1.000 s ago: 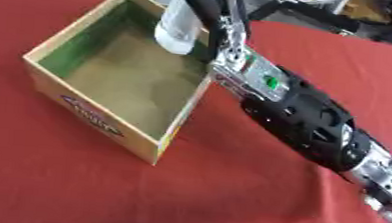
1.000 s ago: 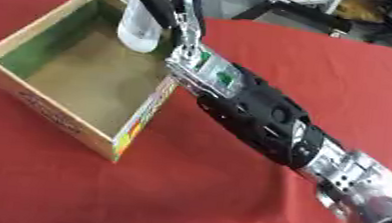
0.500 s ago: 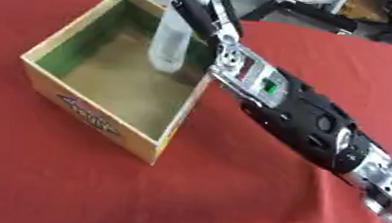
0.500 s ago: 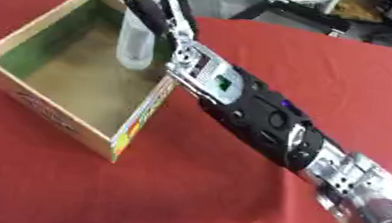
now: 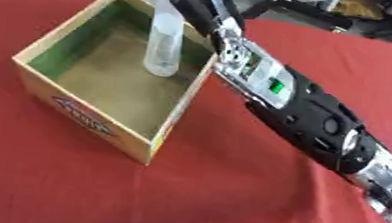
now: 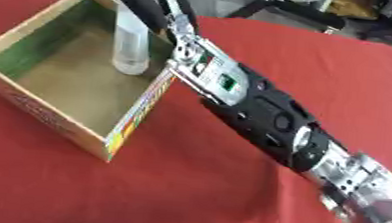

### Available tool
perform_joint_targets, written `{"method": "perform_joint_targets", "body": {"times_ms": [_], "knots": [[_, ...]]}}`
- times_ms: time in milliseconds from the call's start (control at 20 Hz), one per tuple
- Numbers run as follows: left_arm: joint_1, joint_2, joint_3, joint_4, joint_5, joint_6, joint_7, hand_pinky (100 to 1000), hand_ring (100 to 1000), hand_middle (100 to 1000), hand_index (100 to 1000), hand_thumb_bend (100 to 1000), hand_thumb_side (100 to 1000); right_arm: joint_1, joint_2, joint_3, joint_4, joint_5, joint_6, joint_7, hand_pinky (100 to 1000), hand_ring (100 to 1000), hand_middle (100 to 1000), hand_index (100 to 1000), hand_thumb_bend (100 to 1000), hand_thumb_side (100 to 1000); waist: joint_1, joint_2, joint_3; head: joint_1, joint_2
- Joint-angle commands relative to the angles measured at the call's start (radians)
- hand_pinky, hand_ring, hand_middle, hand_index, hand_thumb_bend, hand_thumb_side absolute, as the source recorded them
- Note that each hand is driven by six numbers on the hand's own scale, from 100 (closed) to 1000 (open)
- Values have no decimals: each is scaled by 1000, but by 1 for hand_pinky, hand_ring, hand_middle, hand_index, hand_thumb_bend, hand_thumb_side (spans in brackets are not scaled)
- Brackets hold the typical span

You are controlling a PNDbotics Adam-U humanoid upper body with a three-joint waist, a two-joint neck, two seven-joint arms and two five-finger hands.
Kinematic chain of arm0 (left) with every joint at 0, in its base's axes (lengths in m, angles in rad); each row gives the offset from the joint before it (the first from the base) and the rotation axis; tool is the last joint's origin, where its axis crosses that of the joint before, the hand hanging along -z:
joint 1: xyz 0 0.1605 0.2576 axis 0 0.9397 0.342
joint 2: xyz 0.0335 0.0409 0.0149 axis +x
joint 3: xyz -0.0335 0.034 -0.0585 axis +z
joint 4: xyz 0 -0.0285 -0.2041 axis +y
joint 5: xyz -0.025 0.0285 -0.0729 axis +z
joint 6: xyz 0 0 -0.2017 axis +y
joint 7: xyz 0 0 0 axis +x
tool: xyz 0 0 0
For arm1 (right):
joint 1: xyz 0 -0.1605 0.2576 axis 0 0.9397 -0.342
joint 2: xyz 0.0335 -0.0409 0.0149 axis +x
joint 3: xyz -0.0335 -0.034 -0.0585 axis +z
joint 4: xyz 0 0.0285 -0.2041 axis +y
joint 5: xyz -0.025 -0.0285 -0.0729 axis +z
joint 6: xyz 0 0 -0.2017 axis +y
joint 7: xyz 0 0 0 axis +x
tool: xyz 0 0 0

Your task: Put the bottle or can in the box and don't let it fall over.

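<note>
Bottle now upright, base on floor of box; right hand fingers still grasping it, release pending

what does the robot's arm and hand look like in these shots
One arm shows, the right one, entering from the lower right. Its forearm is a bulky black shell with round dimples; nearer the wrist sits a silver block with a small green patch. The joint at the lower right is silver metal. The right hand is black and silver.
</note>
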Motion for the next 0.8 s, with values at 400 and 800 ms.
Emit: {"method": "perform_joint_targets", "body": {"times_ms": [400,800], "knots": [[5,35,11,-18,-15,11,14,543,1000,1000,697,303,872,67,-2,-11,-135,-75,135,85,924,1000,921,994,100,163,32,-45,-69,20,28],[8,37,10,-18,-15,12,13,544,1000,1000,697,303,872,85,-1,-19,-167,-77,160,87,924,1000,921,994,100,157,36,-49,-77,22,29]]}}
